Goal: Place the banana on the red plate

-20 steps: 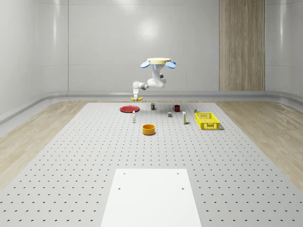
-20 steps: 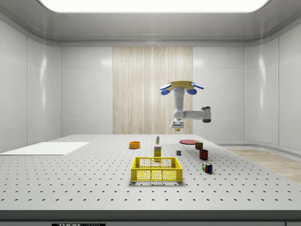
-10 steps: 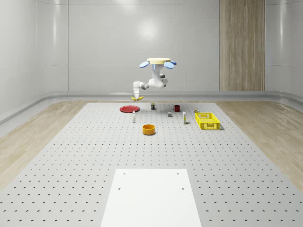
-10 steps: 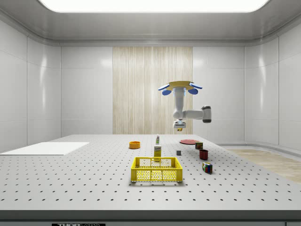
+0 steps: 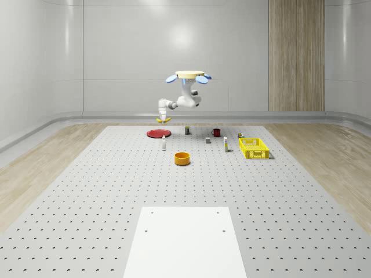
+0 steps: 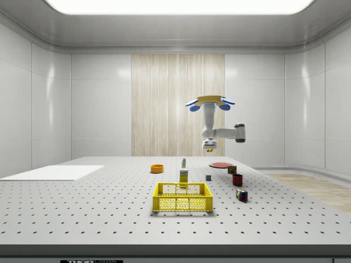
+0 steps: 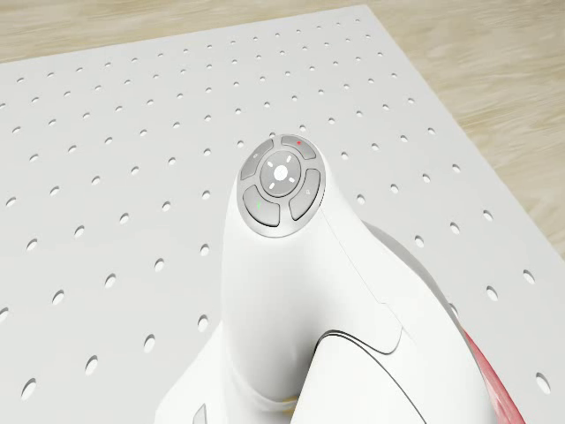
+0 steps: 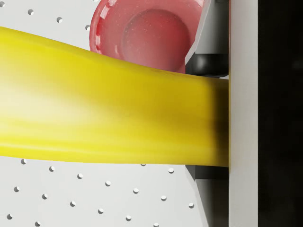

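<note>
Whole-scene view first: I count one drone (image 5: 188,76), hovering in the air above the far end of the table (image 5: 116,191), with its arm bent down so the gripper (image 5: 163,119) hangs just above the single red plate (image 5: 157,134). From the orange bowl (image 5: 182,158) at mid-table, the plate sits at about 11 o'clock and the one yellow basket (image 5: 254,147) at about 2 o'clock. I also make out one dark red mug (image 5: 216,132), a small grey block (image 5: 207,140), and two small upright bottles (image 5: 164,145). One white sheet (image 5: 185,240) lies at the near end of the table.

In the side view a carton (image 6: 184,175) stands behind the basket and a multicoloured cube (image 6: 241,195) sits near the mug; I cannot read any writing on them.

Through the wrist camera, the one banana (image 8: 109,123) is clamped in the closed fingers, gripped around its middle. Its long axis runs level, crosswise to the gripper, with the plate directly beneath it but apart.
</note>
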Controlling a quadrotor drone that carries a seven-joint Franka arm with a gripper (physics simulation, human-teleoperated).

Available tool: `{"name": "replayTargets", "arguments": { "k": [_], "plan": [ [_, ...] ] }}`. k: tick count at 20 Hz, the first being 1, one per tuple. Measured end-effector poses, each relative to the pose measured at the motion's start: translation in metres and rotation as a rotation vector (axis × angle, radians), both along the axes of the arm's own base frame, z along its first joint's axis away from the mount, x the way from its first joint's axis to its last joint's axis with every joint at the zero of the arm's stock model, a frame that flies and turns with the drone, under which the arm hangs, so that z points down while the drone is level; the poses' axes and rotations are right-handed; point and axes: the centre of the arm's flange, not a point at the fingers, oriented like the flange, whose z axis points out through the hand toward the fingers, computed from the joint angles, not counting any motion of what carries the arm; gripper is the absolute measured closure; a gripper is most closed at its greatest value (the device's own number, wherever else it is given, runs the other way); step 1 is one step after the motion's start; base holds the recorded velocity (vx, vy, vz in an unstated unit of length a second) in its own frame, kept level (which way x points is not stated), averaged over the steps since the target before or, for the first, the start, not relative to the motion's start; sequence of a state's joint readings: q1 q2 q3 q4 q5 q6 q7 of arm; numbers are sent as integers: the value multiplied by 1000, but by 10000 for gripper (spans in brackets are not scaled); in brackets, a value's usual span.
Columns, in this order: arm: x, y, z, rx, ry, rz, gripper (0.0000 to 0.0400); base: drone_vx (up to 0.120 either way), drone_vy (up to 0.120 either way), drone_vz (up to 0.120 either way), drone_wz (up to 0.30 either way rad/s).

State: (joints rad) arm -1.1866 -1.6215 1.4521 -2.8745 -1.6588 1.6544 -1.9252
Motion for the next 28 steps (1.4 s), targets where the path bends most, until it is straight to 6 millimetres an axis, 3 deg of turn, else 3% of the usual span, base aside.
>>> {"name": "replayTargets", "arguments": {
  "k": [7, 16, 23, 28],
  "plan": [
    [0, 0, 0, 0, 0, -7, 198, 120, -114, 0, 0],
    [0, 0, 0, 0, 0, -10, 198, 0, -102, 0, 0],
    [0, 0, 0, 0, 0, -10, 198, 0, -120, -114, 0],
    [0, 0, 0, 0, 0, -10, 198, 104, -32, 0, 0]
  ]
}}
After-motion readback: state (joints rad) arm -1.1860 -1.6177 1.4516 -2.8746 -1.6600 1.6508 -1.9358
